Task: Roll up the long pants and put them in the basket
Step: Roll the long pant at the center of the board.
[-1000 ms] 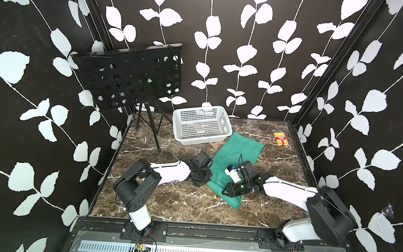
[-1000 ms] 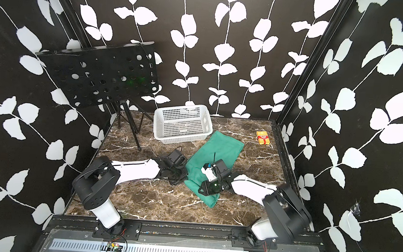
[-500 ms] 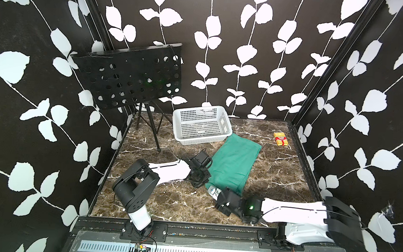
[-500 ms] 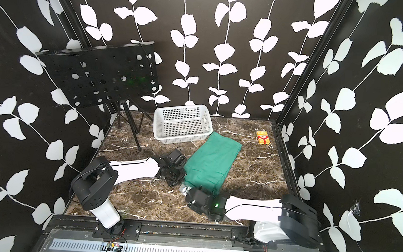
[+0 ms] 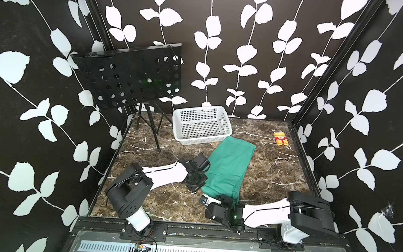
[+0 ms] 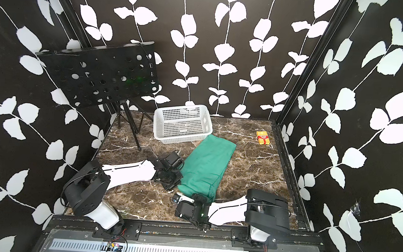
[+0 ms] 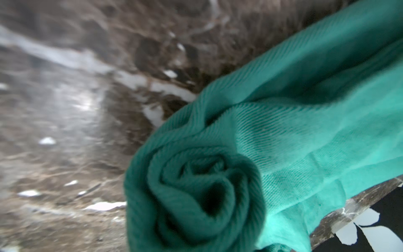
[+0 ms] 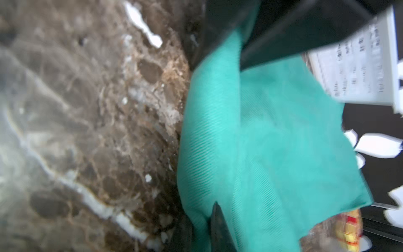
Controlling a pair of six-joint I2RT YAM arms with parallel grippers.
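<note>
— Left end effector (image 5: 200, 180), condition?
— Pressed together, against the long pants' (image 5: 232, 162) left edge, beside their rolled end.
— Right end effector (image 5: 217, 199)?
— Pinching the near hem. Pants lie on the surface (image 5: 272, 174), far end just beside the white basket (image 5: 202, 139).

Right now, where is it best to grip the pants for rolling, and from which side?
Grip the pants at their rolled near end, coming from the front of the table: they lie as a flat strip running away toward the basket.
</note>
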